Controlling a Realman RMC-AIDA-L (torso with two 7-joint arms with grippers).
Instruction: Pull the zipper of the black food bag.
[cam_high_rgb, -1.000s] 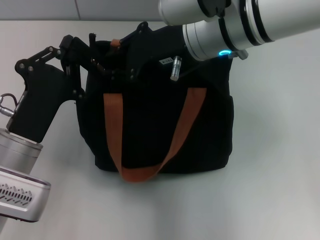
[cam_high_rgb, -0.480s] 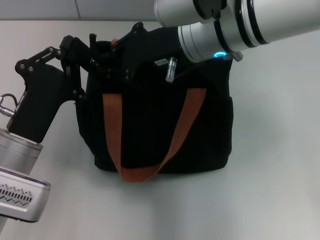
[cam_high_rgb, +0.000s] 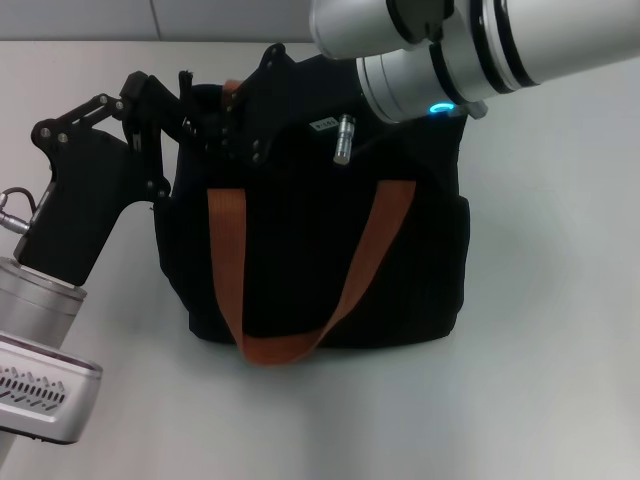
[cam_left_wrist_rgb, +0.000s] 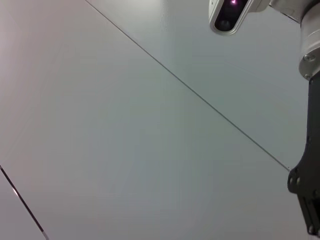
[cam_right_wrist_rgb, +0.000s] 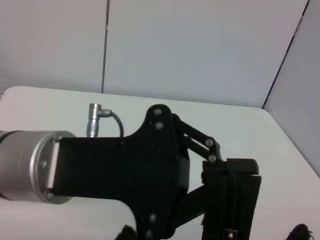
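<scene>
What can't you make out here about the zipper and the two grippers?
- Zipper: head view, not visible; both grippers cover the bag's top edge.
- Right gripper: head view, black fingers merge with black fabric.
- Left gripper: head view, same; right wrist view cuts its fingertips off at the edge.

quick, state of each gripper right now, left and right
left gripper: at the top left corner of the black food bag, fingers look closed on its edge.
right gripper: at the bag's top edge beside it; cannot tell open or shut.

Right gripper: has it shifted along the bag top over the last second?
Yes. The right gripper moved toward the left gripper, leftward along the top of the black food bag, which stayed put.
</scene>
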